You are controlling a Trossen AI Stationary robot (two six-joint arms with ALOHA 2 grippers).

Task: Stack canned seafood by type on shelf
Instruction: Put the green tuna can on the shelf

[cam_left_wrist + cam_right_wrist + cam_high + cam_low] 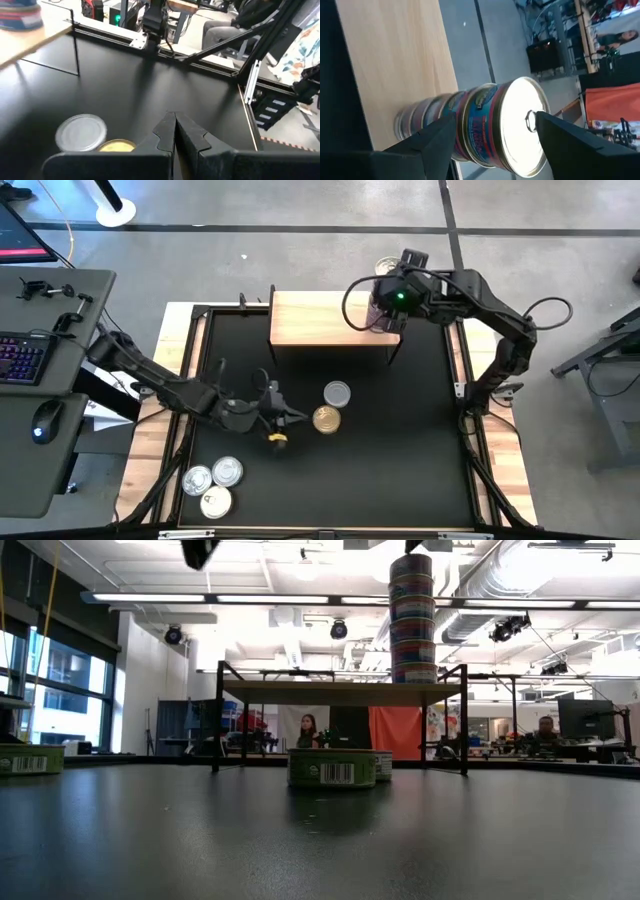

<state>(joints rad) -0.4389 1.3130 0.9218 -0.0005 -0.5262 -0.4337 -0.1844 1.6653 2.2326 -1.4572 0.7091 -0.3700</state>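
Straddling the top tin of the stack, my right gripper has its fingers spread wide, one on each side of the tin. Contact w/ the tin wall: cannot tell, so no confirmed hold. The silver pull-tab lid faces the wrist cam; side label is red and blue.

Stack: tall single column of like-labelled tins, standing on the shelf at the end nearest my right arm. The low view shows the column upright, rising well above the pale wood top, w/ the right gripper at its top.

My left gripper: fingers pressed together, nothing between them. It hovers high over the black table, approx. centre, near two loose tins.

Loose tins on table:
- silver-topped tin, in front of the shelf;
- gold-topped tin, just beside it, on the side away from the shelf;
- three tins clustered at the near corner on my left arm's side, well apart from the others.

Beyond the table, low view: a seated person under the shelf line, a second person further right.
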